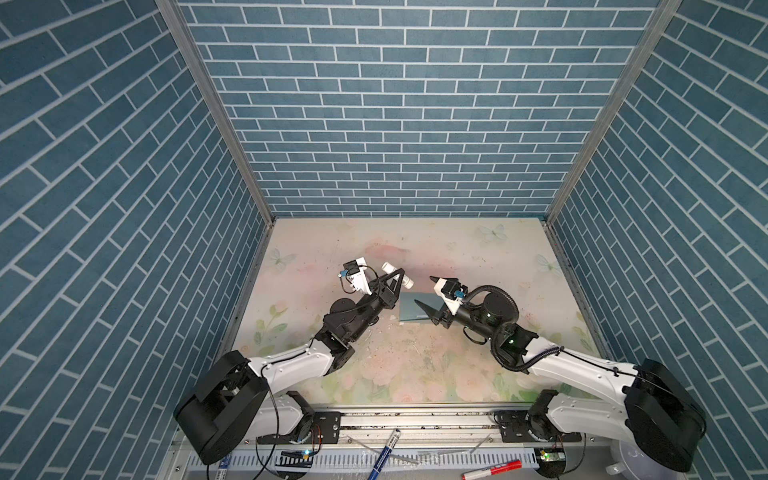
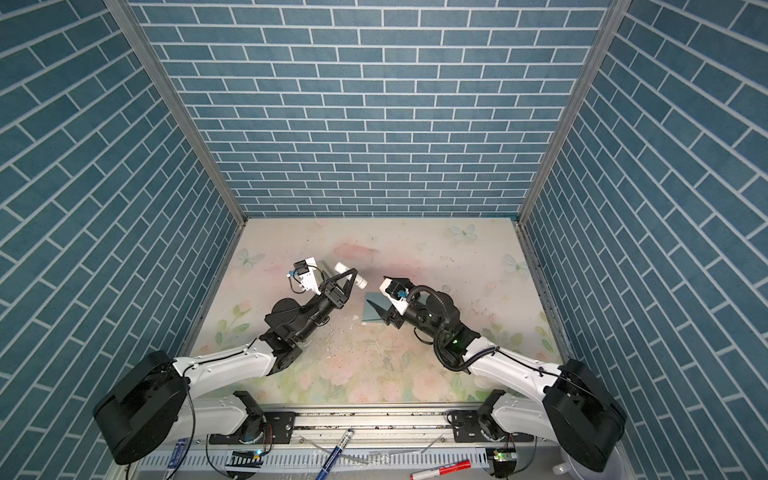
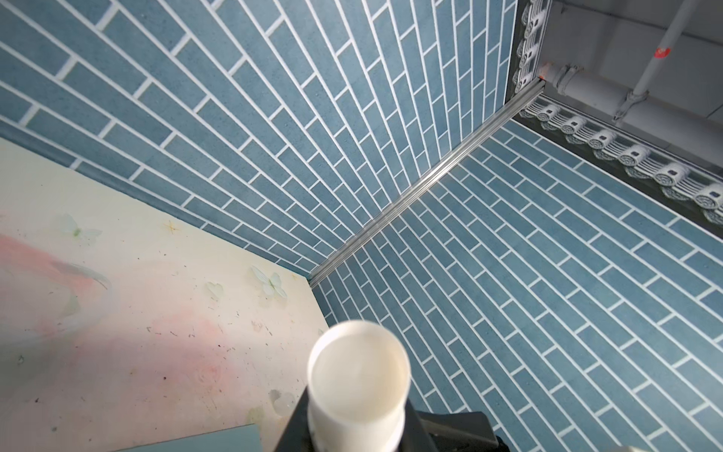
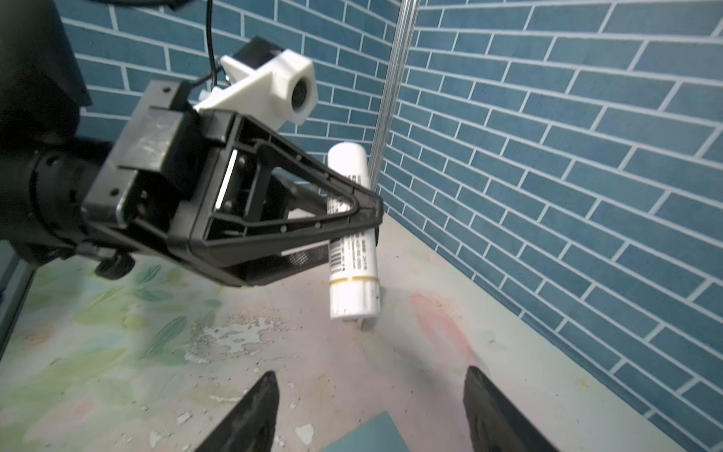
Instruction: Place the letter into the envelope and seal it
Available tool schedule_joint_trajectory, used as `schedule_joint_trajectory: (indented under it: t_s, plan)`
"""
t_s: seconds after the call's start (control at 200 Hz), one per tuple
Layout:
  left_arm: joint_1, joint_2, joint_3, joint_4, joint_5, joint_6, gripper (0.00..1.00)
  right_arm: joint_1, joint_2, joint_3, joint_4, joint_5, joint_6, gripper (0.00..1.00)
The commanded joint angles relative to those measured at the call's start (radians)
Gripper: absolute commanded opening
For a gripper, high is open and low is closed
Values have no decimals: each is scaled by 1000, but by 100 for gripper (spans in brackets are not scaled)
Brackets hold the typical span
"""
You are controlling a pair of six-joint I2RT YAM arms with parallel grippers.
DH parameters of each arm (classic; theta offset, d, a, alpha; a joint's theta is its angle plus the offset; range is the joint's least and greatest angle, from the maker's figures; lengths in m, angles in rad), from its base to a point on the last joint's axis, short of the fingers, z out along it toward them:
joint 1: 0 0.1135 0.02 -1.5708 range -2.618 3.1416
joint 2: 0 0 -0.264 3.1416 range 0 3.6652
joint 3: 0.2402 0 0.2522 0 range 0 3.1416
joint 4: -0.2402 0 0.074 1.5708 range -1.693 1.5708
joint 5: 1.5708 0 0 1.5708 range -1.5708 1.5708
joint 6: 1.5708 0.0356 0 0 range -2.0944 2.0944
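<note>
Glue stick (image 4: 353, 281) sits clamped crosswise in the left tool (image 4: 369, 213), raised above the table (image 4: 117, 352); the right tool (image 4: 369, 381) gapes unladen above the teal envelope (image 1: 413, 309).

Left arm (image 1: 291, 365) jaws tight, right arm (image 1: 582, 365) jaws wide apart.

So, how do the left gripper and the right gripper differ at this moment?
The left gripper is shut on a white glue stick; the right gripper holds nothing, its jaws wide apart. In a top view the right gripper shows over the envelope, while the left gripper's tip shows past its far edge. Both are black and raised off the table.
</note>
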Motion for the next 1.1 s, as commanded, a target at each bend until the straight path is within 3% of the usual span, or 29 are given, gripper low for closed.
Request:
schedule_joint_trajectory:
  t_s: [0.0, 0.63, 1.095]
  plan:
    - [-1, 15, -10, 69, -19, -98, 0, 18, 48, -23, 256, 47, -116, 73]
    - [-1, 15, -2, 67, 6, -146, 0, 52, 235, 26, 432, 36, -164, 44]
    - [-1, 17, 5, 63, 27, -140, 0, 55, 271, 49, 455, 37, -167, 36]
